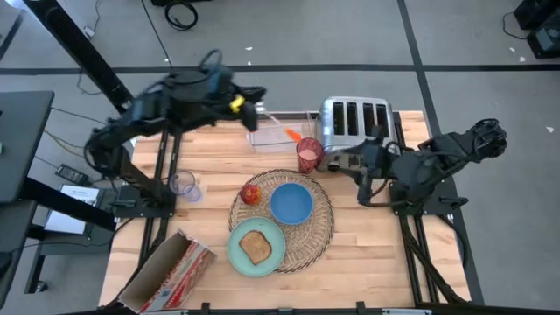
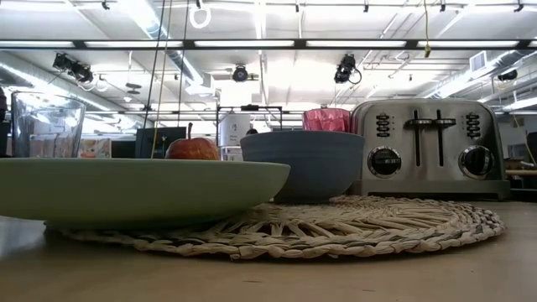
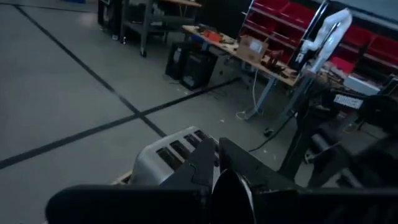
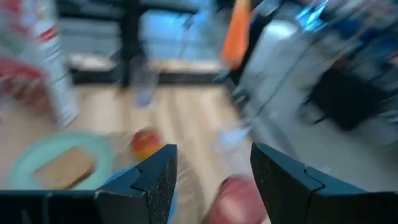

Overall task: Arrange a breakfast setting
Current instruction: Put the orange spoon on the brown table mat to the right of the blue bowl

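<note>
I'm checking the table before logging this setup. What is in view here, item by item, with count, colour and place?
placemat: one, woven tan, table centre
bowl: one, blue, on the placemat
plate: one, mint green, overlapping the placemat's near-left edge
toast slice: one, brown, on the plate
apple: one, red, at the placemat's left edge
pink cup: one, translucent, beside the toaster
toaster: one, chrome, far edge
clear bin: one, left of the toaster
orange-tipped utensil: one, held up by the left gripper
clear glass: one, left side
carton: one, red-and-white, near-left corner
left gripper: shut, raised over the bin
right gripper: jaws apart, by the pink cup
</note>
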Robot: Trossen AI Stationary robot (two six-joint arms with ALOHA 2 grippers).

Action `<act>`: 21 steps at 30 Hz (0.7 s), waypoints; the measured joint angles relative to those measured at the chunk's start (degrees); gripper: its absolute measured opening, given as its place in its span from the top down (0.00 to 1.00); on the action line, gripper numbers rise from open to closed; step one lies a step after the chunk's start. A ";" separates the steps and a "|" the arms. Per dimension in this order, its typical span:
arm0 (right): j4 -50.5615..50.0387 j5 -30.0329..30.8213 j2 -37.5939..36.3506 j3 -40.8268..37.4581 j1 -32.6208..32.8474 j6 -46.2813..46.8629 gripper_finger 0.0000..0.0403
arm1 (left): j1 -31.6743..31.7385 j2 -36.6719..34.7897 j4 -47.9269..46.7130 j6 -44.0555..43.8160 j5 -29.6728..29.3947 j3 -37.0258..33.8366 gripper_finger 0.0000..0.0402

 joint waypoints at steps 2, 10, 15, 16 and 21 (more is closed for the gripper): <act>4.55 5.71 0.09 0.00 0.85 -4.07 0.48 | 0.02 1.98 3.18 0.75 -0.29 -0.07 0.94; 26.30 9.23 0.16 0.00 -2.59 -25.47 0.48 | 0.02 5.55 13.59 7.08 -0.38 -0.02 0.94; 29.29 0.23 1.75 0.02 -9.76 -31.80 0.48 | 0.02 7.46 15.79 7.68 -0.42 -0.02 0.94; 29.28 -1.38 2.26 0.02 -11.25 -31.85 0.48 | 0.02 7.86 16.54 7.98 -0.39 -0.02 0.94; 30.50 -4.69 5.21 0.02 -16.76 -31.79 0.48 | -0.10 10.14 20.89 10.56 -0.47 -0.02 0.94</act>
